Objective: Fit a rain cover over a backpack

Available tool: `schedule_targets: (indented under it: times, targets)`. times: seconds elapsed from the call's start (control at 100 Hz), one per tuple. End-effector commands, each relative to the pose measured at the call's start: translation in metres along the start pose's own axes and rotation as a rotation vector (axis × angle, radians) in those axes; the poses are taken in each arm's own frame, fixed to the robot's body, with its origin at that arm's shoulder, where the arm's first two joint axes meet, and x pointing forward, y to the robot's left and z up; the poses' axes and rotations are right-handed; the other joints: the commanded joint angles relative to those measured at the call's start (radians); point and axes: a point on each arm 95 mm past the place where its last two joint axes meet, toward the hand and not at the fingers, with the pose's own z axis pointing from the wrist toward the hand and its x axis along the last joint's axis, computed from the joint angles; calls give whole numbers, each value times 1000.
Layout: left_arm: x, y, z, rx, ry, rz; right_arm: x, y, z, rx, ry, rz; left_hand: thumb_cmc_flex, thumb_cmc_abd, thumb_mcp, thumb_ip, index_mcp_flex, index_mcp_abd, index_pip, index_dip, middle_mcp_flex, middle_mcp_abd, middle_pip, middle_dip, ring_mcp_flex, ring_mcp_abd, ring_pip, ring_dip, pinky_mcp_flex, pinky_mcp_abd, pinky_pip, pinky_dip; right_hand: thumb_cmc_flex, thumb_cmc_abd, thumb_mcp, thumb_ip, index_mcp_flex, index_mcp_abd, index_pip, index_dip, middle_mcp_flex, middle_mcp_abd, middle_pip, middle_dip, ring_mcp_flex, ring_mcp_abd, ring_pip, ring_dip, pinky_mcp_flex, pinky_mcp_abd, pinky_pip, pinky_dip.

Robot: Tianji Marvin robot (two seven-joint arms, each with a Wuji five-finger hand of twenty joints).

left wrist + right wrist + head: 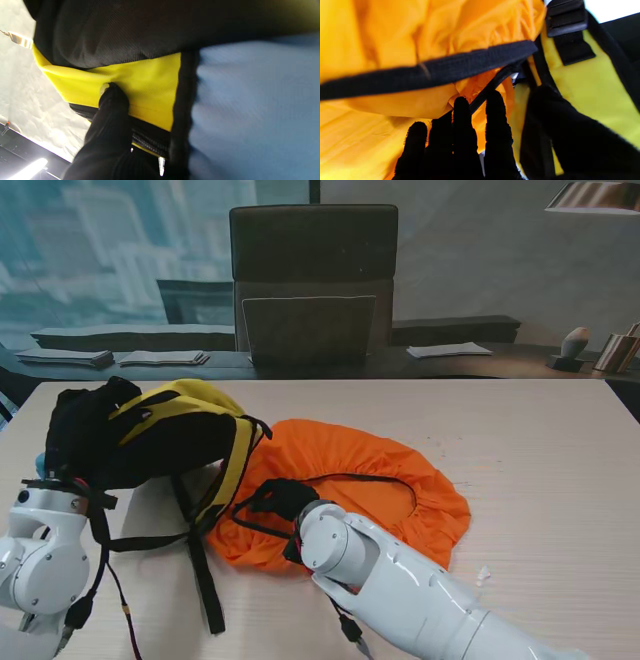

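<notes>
Right hand [480,140] is open beside the orange rain cover [380,470] edge per its wrist cam, left hand grips the backpack's yellow fabric.

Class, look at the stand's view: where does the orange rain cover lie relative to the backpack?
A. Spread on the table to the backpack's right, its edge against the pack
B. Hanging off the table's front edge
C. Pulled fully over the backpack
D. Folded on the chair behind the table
A: the orange rain cover lies spread on the table right of the black-and-yellow backpack, which is uncovered.
</notes>
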Motion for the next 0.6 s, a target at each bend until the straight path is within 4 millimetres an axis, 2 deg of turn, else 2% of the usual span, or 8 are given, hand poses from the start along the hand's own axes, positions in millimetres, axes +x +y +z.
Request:
schedule_targets:
  times: [0.0, 0.12, 0.24, 0.44, 0.59]
  targets:
    - [2, -13, 0, 38, 6, 6, 28, -12, -2, 43, 65, 18, 95, 119, 28, 7, -38, -8, 52, 30, 30, -19, 39, 31, 0, 5, 26, 18, -17, -1, 33, 18, -2, 3, -20, 7, -39, -40, 5, 0, -32, -39, 22, 14, -43, -63, -1, -3, -11, -46, -14, -26]
    - [1, -29, 2, 95, -10, -13, 37, -7, -10, 35, 108, -5, 100, 114, 29, 9, -36, -5, 54, 30, 31, -13, 40, 31, 0, 11, 25, 19, -17, -1, 33, 18, -27, -5, -24, 7, -51, -53, 24, 2, -41, -37, 31, 16, -47, -52, 10, 2, -12, -29, -13, -28]
    - [6, -48, 15, 138, 17, -15, 38, 11, -24, -13, 140, 18, 101, 114, 29, 9, -35, -2, 54, 31, 31, -13, 39, 31, 1, 10, 25, 20, -18, 5, 28, 15, -23, -8, -31, 6, -53, -51, 26, -1, -44, -34, 31, 15, -57, -44, 14, 5, -16, -17, -7, -26]
    - [29, -68, 48, 163, 96, -70, 19, 53, -49, -111, 206, -48, 101, 113, 28, 9, -35, -4, 54, 31, 33, -14, 40, 32, 6, 9, 27, 21, -12, 6, 26, 14, -15, -8, -45, 9, -45, -59, 29, -7, -22, -23, 53, 23, -39, -9, 66, 30, -17, 29, 50, -2]
    - [45, -74, 69, 173, 135, -118, -4, 78, -65, -178, 217, -130, 102, 111, 28, 9, -34, -7, 54, 32, 33, -15, 40, 33, 6, 9, 27, 22, -4, 7, 26, 13, -1, -19, -54, 8, -38, -66, 29, -6, -27, -22, 57, 24, -52, -10, 83, 39, -25, 38, 30, -12]
